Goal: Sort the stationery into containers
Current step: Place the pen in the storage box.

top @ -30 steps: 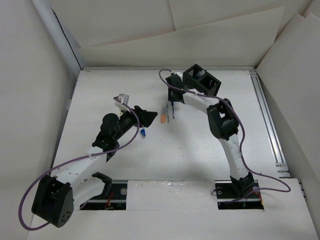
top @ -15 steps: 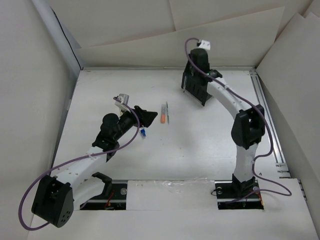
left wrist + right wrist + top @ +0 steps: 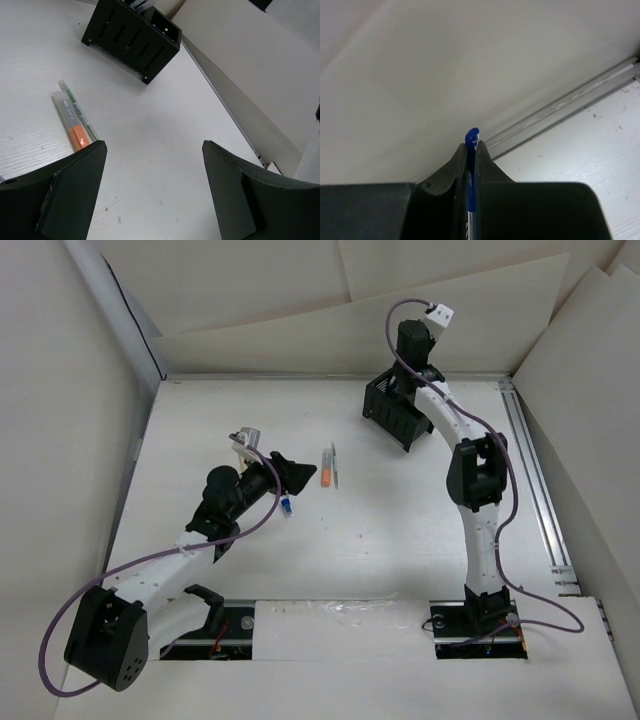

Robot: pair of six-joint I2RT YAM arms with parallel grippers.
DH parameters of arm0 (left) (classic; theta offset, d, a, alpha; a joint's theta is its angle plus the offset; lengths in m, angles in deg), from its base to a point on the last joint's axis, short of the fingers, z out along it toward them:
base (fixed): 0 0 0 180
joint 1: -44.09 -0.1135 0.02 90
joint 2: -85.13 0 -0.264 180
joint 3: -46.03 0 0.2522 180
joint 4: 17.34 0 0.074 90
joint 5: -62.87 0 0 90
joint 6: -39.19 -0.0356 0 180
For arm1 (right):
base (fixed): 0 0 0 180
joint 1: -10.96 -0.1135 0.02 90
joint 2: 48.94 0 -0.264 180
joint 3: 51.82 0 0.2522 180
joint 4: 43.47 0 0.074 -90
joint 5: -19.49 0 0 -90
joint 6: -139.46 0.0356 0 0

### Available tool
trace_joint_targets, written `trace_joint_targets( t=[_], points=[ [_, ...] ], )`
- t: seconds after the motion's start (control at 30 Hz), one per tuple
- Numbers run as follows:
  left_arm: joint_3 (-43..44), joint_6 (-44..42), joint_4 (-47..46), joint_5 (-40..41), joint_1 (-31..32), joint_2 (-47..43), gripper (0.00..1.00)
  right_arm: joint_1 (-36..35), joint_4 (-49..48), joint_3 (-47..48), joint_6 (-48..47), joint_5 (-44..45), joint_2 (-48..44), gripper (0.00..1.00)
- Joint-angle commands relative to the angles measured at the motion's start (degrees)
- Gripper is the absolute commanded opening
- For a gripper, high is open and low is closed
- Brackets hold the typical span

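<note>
Blue pen (image 3: 470, 186) is now up over the organiser (image 3: 385, 412), pinched in the right gripper (image 3: 471, 150), ready to drop; left gripper (image 3: 152, 150) wide.

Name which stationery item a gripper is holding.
The thin blue pen, clamped in the right gripper; the grey marker with an orange end and the slim green-tinted pen beside it lie loose on the white table.
</note>
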Motion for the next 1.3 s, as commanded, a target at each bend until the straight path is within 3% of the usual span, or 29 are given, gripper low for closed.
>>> trace_joint_targets(
  t=[0.0,0.33,0.57,0.63,0.67,0.8,0.93,1.03,1.1,1.13,1.17,1.23,1.27],
  points=[
    [0.79,0.36,-3.37,-1.16,0.15,0.25,0.74,-0.56,-6.38,2.34,-4.09,3.54,0.75,0.0],
    [1.32,0.36,-3.37,-1.16,0.15,1.48,0.74,-3.28,-20.26,-6.53,-15.86,8.98,1.36,0.0],
    [1.32,0.36,-3.37,-1.16,0.15,1.48,0.74,-5.66,-24.66,-16.37,-15.88,10.21,-2.5,0.0],
    [1.32,0.36,-3.37,-1.16,0.15,0.87,0.74,-6.8,-24.66,-18.04,-15.88,10.83,-3.46,0.06],
    [1.32,0.36,-3.37,-1.16,0.15,0.87,0.74,-6.8,-24.66,-18.66,-15.88,10.83,-4.86,0.23],
    [1.32,0.36,-3.37,-0.64,0.15,0.34,0.74,-8.12,-24.66,-22.61,-15.88,10.83,-9.87,0.57],
    [1.32,0.36,-3.37,-0.64,0.15,-0.19,0.74,-9.52,-24.66,-27.97,-15.88,9.79,-17.17,0.64],
    [0.79,0.36,-3.37,-0.64,0.15,-1.5,0.74,-11.11,-20.81,-32.54,-13.07,7.41,-22.88,0.64],
    [0.79,0.36,-3.37,-0.64,0.15,-1.51,0.74,-11.9,-17.04,-36.22,-10.09,0.93,-25.43,0.55],
    [0.79,0.36,-3.37,-0.64,0.15,-2.12,0.74,-12.42,-13.45,-37.64,-6.51,-2.23,-27.36,0.38],
    [0.79,0.36,-3.37,-0.64,0.15,-2.12,0.74,-12.43,-12.2,-39.13,-5.17,-9.92,-28.07,0.29],
    [0.79,0.36,-3.37,-0.64,0.15,-2.12,0.74,-13.03,-10.0,-43.09,-3.23,-16.91,-28.08,0.05],
    [0.79,0.36,-3.37,-0.64,0.15,-2.12,0.74,-13.04,-9.12,-43.88,-2.61,-19.29,-28.08,0.0]
  ],
)
